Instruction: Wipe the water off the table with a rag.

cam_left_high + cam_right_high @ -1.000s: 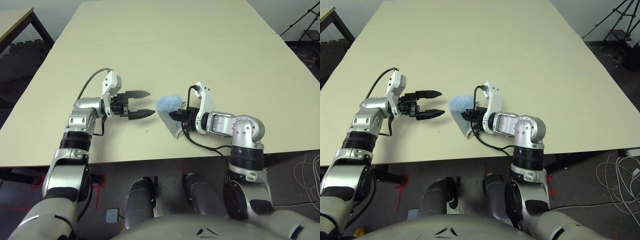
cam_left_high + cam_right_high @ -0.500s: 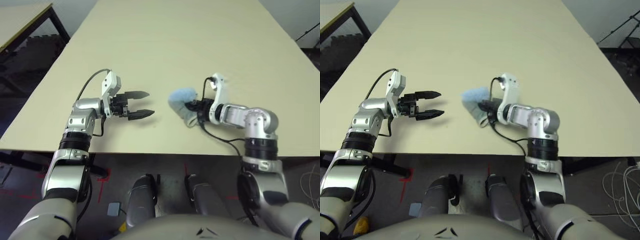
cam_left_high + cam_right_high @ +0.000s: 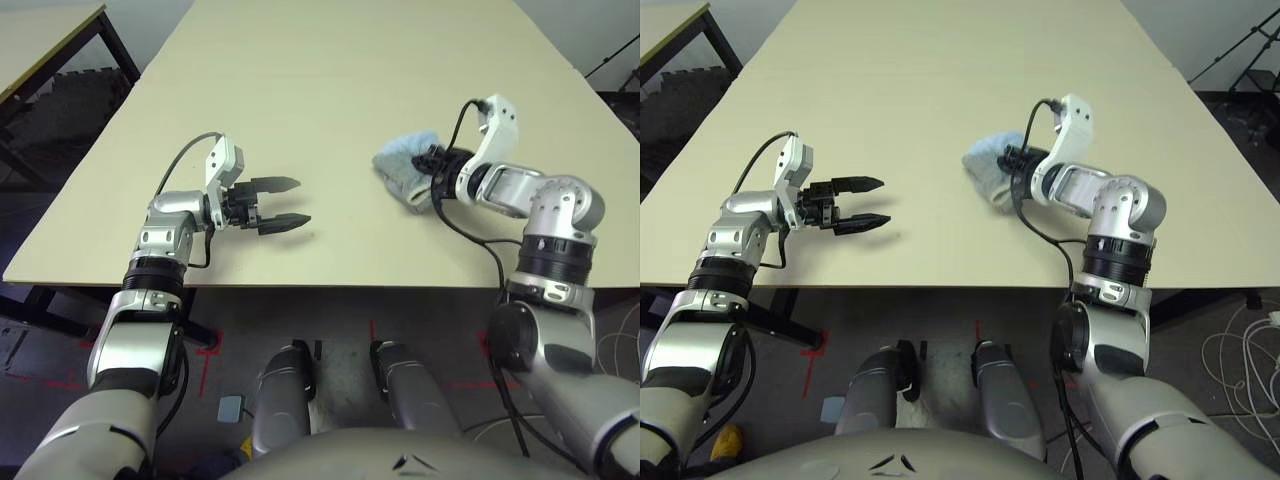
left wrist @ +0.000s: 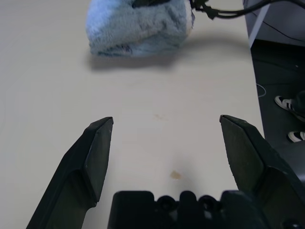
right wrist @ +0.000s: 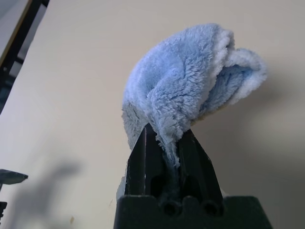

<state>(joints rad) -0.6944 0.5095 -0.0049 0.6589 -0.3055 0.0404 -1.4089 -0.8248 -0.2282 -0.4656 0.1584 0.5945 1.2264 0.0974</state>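
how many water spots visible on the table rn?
2, both in the left wrist view: an amber speck between the open left gripper's fingers, a fainter smudge nearer the rag. Others may be hidden.

No readable text, labels, brands, numbers or signs anywhere.

second cream table (image 3: pixel 40 40), tripod (image 3: pixel 1240 50), floor cables (image 3: pixel 1245 335)
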